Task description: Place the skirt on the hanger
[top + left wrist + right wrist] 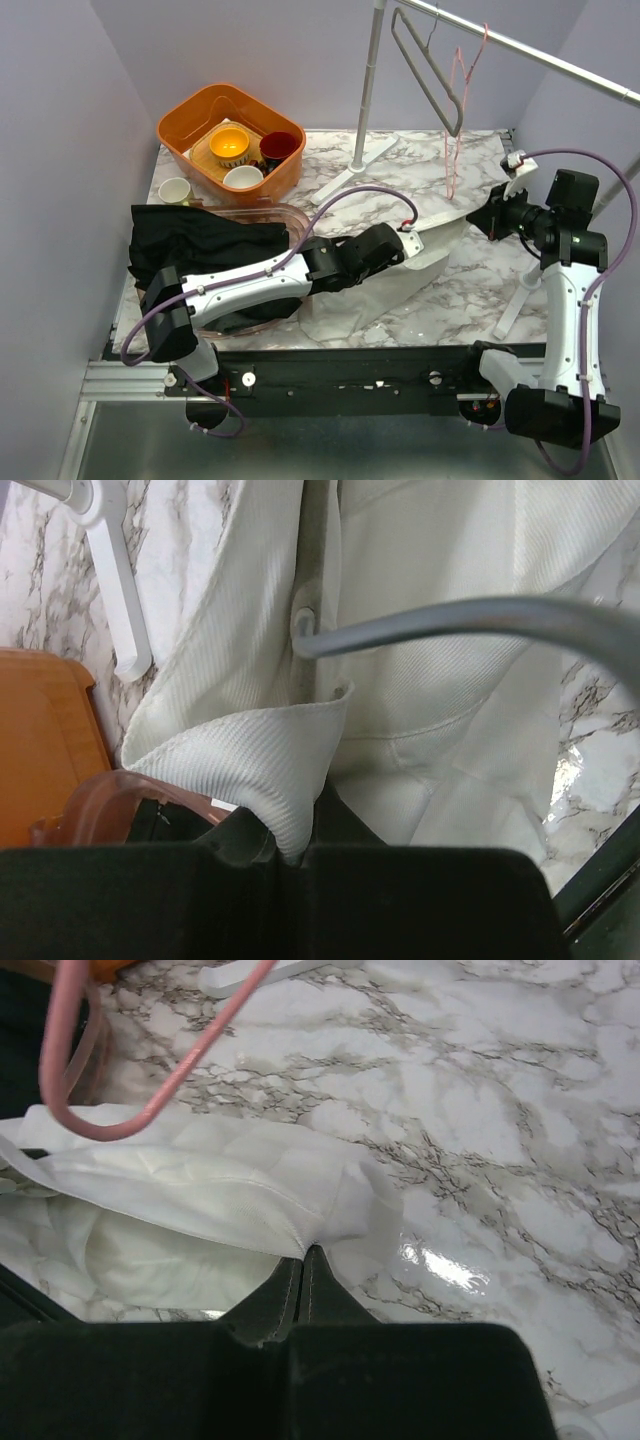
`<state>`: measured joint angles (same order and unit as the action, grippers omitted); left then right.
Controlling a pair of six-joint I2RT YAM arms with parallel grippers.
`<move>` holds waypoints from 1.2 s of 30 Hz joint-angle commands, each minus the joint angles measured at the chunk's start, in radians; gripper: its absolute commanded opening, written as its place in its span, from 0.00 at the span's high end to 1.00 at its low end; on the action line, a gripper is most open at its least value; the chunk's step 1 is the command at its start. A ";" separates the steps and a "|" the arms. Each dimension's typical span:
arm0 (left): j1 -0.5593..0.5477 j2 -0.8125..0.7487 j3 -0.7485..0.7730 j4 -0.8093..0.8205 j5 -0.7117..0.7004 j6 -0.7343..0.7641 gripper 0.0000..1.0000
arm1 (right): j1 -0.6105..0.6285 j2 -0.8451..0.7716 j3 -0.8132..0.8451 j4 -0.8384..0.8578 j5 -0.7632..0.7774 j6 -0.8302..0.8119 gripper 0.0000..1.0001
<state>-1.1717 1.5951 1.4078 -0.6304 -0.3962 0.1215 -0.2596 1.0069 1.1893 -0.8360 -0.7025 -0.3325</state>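
Note:
The white skirt [385, 285] hangs stretched between my two grippers, its lower part lying on the marble table. My left gripper [408, 236] is shut on one edge; the left wrist view shows a ribbed fold of the skirt [250, 770] pinched at the fingertips [297, 855]. My right gripper [490, 217] is shut on the other edge, with the skirt [200, 1190] pinched at its tips [305, 1252]. A grey hanger [430, 70] and a thin pink hanger [455, 130] hang from the rail [540, 55], behind and above the skirt. The pink hanger's loop [60, 1080] shows in the right wrist view.
An orange bin [180, 125] with bowls stands at the back left, with a white cup [175, 190] beside it. Black cloth [200, 240] fills a clear tub at the left. The rack's white pole [365, 90] and foot [115, 590] stand mid-back. A grey curved tube [460, 615] crosses the left wrist view.

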 commanded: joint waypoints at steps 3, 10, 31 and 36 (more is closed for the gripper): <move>-0.009 0.071 0.014 -0.100 -0.037 -0.051 1.00 | 0.091 -0.024 -0.046 -0.020 -0.054 -0.030 0.99; -0.019 0.080 0.016 0.006 0.121 -0.079 1.00 | 0.148 -0.040 -0.151 0.012 -0.051 -0.020 1.00; 0.061 -0.007 -0.006 0.028 0.462 0.003 1.00 | 0.149 -0.202 -0.197 -0.334 -0.088 -0.523 0.82; 0.061 -0.064 -0.026 -0.049 0.502 0.157 1.00 | 0.149 -0.197 -0.080 -0.486 -0.075 -0.657 0.58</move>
<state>-1.1145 1.6173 1.3903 -0.6369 0.0372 0.1509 -0.1173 0.8238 1.0103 -1.1713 -0.8021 -0.8383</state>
